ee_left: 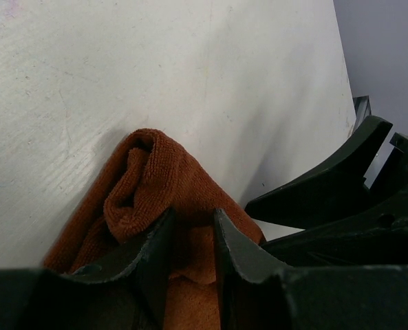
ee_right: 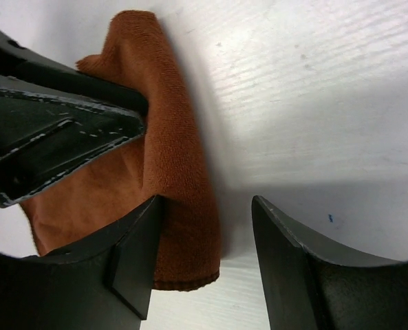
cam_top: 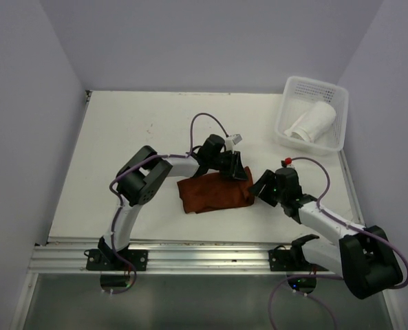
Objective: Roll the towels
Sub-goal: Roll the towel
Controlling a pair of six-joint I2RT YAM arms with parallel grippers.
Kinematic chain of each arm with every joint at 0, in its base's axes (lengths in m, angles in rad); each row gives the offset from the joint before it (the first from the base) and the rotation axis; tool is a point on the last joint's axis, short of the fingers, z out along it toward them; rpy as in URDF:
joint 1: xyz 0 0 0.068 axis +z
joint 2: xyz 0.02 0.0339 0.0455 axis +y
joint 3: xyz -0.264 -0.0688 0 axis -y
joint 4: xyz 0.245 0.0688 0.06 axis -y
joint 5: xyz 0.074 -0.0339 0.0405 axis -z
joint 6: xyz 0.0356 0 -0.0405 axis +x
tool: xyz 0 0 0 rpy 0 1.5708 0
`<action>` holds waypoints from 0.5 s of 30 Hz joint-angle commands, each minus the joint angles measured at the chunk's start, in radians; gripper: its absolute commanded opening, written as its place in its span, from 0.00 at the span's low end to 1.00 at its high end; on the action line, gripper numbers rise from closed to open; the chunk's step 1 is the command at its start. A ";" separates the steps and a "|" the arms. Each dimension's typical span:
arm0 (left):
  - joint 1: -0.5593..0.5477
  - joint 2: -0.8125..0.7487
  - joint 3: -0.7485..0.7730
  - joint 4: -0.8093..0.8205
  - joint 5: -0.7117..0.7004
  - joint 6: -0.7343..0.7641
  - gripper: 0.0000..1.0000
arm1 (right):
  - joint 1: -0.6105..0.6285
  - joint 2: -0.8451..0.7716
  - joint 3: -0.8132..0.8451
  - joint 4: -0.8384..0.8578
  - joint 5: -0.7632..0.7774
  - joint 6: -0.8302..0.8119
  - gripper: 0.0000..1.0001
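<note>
A brown towel (cam_top: 214, 194) lies partly rolled on the white table, in the middle near the front. My left gripper (cam_top: 234, 168) sits at its far right corner. In the left wrist view the left gripper (ee_left: 193, 220) has its jaws close together with a fold of the towel (ee_left: 138, 179) pinched between them. My right gripper (cam_top: 262, 187) is at the towel's right end. In the right wrist view the right gripper (ee_right: 205, 199) is open, with the towel's rolled edge (ee_right: 179, 151) between the jaws, against the left finger.
A white mesh basket (cam_top: 286, 134) stands at the back right with a rolled white towel (cam_top: 312, 122) in it. The two grippers are very close together over the towel's right end. The table's right edge lies just beyond the right arm.
</note>
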 commanded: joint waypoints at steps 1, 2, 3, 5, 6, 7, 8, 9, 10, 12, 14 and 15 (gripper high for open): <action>0.012 -0.025 -0.025 -0.058 -0.044 0.042 0.33 | -0.010 0.019 -0.016 0.143 -0.096 0.025 0.58; 0.012 -0.023 -0.025 -0.058 -0.042 0.042 0.33 | -0.011 0.028 -0.020 0.152 -0.113 0.020 0.58; 0.013 -0.023 -0.025 -0.058 -0.042 0.042 0.33 | -0.011 0.033 -0.023 0.170 -0.118 0.019 0.58; 0.013 -0.025 -0.025 -0.058 -0.042 0.042 0.33 | -0.013 0.051 -0.036 0.195 -0.133 0.017 0.54; 0.013 -0.025 -0.025 -0.058 -0.044 0.042 0.33 | -0.013 0.059 -0.036 0.209 -0.138 0.016 0.52; 0.012 -0.025 -0.025 -0.058 -0.046 0.042 0.33 | -0.013 0.070 -0.034 0.209 -0.144 0.013 0.50; 0.013 -0.026 -0.024 -0.058 -0.046 0.040 0.33 | -0.013 0.079 -0.030 0.210 -0.148 0.007 0.47; 0.013 -0.025 -0.024 -0.058 -0.046 0.039 0.33 | -0.013 0.102 -0.025 0.200 -0.153 -0.007 0.45; 0.015 -0.028 -0.022 -0.058 -0.046 0.039 0.33 | -0.013 0.112 -0.019 0.191 -0.152 -0.012 0.43; 0.015 -0.029 -0.022 -0.061 -0.044 0.039 0.33 | -0.013 0.131 -0.019 0.181 -0.153 -0.033 0.33; 0.018 -0.035 -0.022 -0.065 -0.049 0.040 0.32 | -0.013 0.133 -0.019 0.171 -0.156 -0.047 0.21; 0.024 -0.037 -0.022 -0.068 -0.046 0.040 0.32 | -0.013 0.120 -0.019 0.154 -0.155 -0.067 0.17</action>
